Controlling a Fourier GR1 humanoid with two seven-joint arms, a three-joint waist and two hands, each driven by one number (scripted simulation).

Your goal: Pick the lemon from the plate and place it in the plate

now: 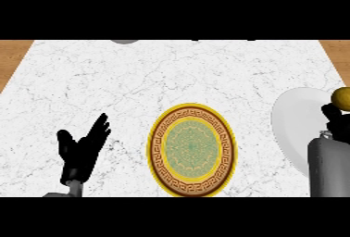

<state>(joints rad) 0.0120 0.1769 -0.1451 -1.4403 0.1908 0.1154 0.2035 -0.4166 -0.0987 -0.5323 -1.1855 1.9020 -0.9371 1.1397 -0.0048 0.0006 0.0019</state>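
A yellow lemon (342, 98) shows at the far right edge, over the plain white plate (295, 115). My right hand (335, 121) is directly below the lemon, fingers curled up against it; the picture's edge cuts off most of the hand. Whether the lemon rests on the white plate or is lifted cannot be told. A patterned plate (193, 149) with a yellow rim, brown band and green middle lies in the centre front, with nothing on it. My left hand (80, 150) rests open at the lower left, fingers up.
The white marble counter (171, 74) stretches back, with wooden strips (14, 55) at both far corners. A grey round object (124, 41) peeks in at the counter's far edge.
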